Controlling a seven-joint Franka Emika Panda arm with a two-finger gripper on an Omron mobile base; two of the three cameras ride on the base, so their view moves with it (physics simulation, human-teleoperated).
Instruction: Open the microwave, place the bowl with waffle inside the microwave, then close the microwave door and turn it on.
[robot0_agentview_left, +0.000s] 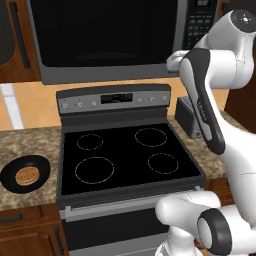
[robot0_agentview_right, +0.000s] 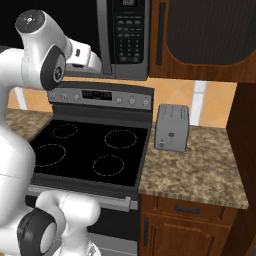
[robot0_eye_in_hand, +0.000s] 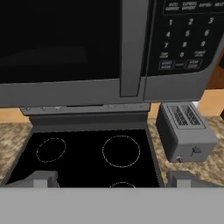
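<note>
Microwave (robot0_agentview_left: 107, 40) dk-grey w/ black glass door (robot0_eye_in_hand: 59, 41) closed, keypad at rt; gripper (robot0_eye_in_hand: 111, 177) jaws wide apart, empty.

Digits 1-9, maybe 0, on microwave (robot0_eye_in_hand: 109, 52) keypad (robot0_eye_in_hand: 186, 39)

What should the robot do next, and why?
Probably move the open tool up to the handle of the microwave door and grip it. The door looks shut, and the bowl with the waffle sits on the counter left of the stove, so it can't go in yet.
</note>
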